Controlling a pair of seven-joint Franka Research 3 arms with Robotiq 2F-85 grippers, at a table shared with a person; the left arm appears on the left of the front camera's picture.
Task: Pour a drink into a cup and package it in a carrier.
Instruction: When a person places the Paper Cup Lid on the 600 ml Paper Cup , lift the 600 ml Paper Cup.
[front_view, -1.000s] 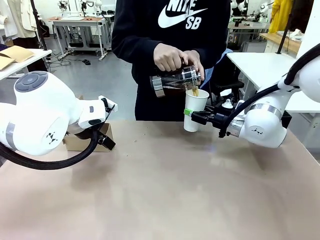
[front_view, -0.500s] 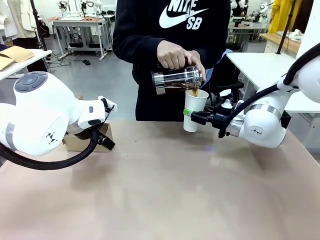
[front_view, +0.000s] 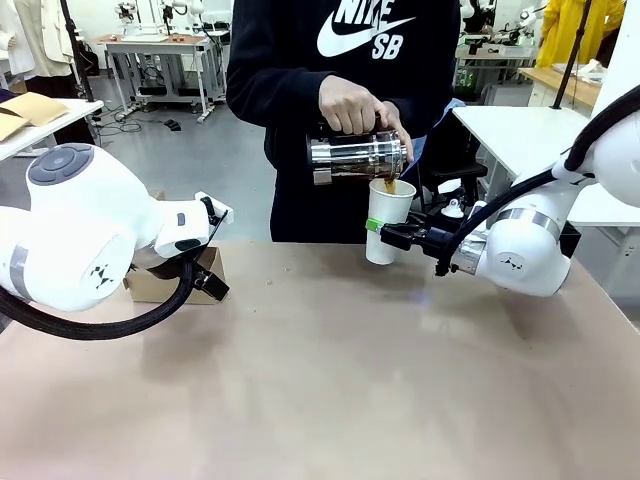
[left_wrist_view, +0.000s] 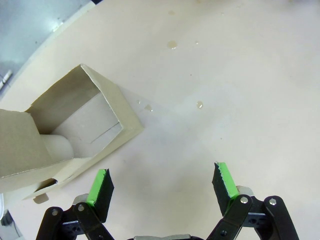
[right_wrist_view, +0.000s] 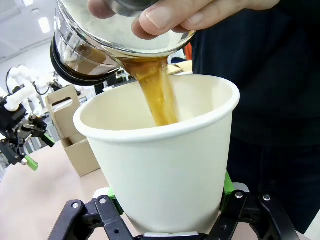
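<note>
Right wrist view: the right fingers (right_wrist_view: 227, 186) clamp the lower wall of the upright white cup (right_wrist_view: 165, 165), and the dark drink (right_wrist_view: 159, 97) streams into it from a glass pitcher (right_wrist_view: 82, 47) tilted by a person's hand (right_wrist_view: 200, 12). The left fingers (left_wrist_view: 98, 187) stand wide over the surface (left_wrist_view: 240, 75), just beside the brown carrier (left_wrist_view: 75, 125).

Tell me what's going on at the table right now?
The person's hand tips the pitcher and the drink is streaming into the cup. The right tool is shut on the cup, holding it at the table's far side. The left tool hangs open above the table beside the carrier, touching nothing.
</note>
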